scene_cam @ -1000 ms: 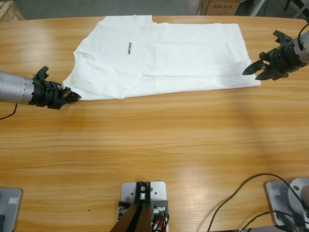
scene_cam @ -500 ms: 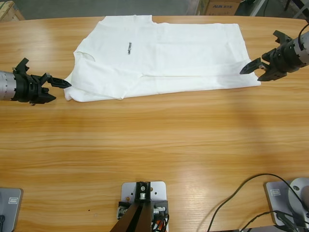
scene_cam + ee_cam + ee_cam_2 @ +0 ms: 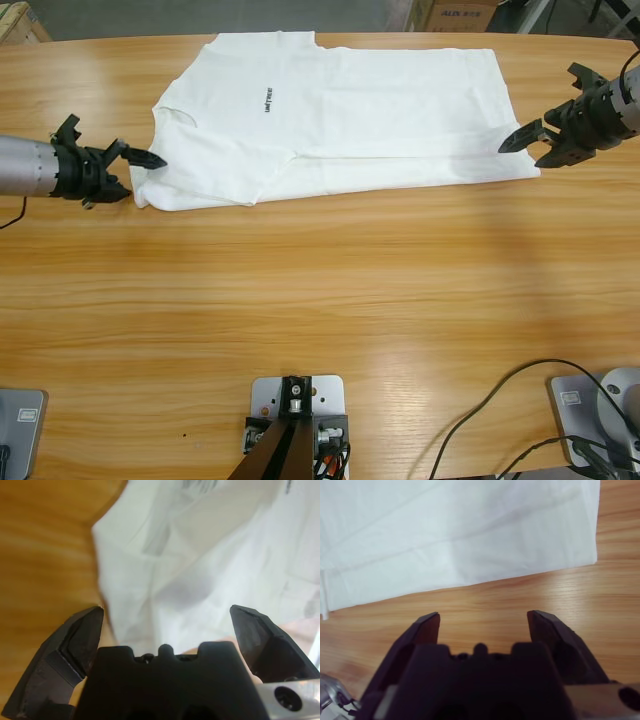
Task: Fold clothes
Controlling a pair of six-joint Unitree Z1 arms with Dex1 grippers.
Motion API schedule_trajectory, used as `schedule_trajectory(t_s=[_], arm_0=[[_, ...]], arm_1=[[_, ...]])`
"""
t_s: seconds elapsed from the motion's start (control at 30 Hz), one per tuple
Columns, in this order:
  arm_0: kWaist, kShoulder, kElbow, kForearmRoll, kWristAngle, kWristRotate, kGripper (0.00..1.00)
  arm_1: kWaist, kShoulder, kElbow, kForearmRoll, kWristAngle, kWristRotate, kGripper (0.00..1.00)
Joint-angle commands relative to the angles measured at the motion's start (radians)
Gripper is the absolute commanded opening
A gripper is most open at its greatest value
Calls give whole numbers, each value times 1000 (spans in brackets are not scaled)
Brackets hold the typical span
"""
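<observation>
High view: white T-shirt [image 3: 340, 115] lies flat on the far half of the wooden desk [image 3: 320, 320], spread sideways, neck end toward the left, hem end toward the right. Already partly folded, layered edges run along its near side. Small dark text line [image 3: 268, 98] on the chest, left of middle. Left pincer [image 3: 135, 163] comes in from the left edge, jaws spread apart, upper tip just over the shirt's left near corner, nothing gripped. Right pincer [image 3: 535, 146] comes in from the right edge, jaws parted, tips right at the shirt's right near corner, holding nothing. Cardboard box [image 3: 455, 14] behind the desk at the top edge. Black cables [image 3: 500, 400] on the desk at the lower right.

Left wrist view: left pincer [image 3: 167, 615] wide open, both black jaws clear of each other, white shirt [image 3: 210, 555] filling the space ahead, soft folds and a seam showing. Bare desk [image 3: 45, 545] on the left side. Left jaw tip sits at the cloth edge; cannot tell if it touches.

Right wrist view: right pincer [image 3: 484, 620] open, jaws over bare desk [image 3: 520, 605], empty between them. Shirt [image 3: 450, 530] lies just ahead, edge near the tips but apart from them, corner at upper right, stacked layers visible at far left.
</observation>
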Motion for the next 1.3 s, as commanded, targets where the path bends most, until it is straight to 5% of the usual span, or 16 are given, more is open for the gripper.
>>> schedule_trajectory(t_s=[0.03,0.1,0.13,0.23,0.3,0.33,0.97,1.3], arm_0=[[10,133,9,-120,-66,-11,987],[12,140,11,-127,-66,-11,960],[13,140,12,-127,-66,-11,852],[18,121,21,-129,-81,-11,438],[19,104,29,-129,-89,-10,40],[22,95,35,-129,-89,-10,0],[36,34,46,-128,-89,7,0],[35,4,52,-118,-89,7,0]], arm_1=[[-14,11,16,12,18,-12,717],[-14,13,16,12,18,-12,717],[-14,13,16,12,19,-12,718],[-14,16,14,12,19,-12,716],[-14,20,14,12,19,-12,715],[-14,22,14,12,18,-12,715],[-156,-7,37,6,110,22,719],[-330,28,224,-247,290,141,804]])
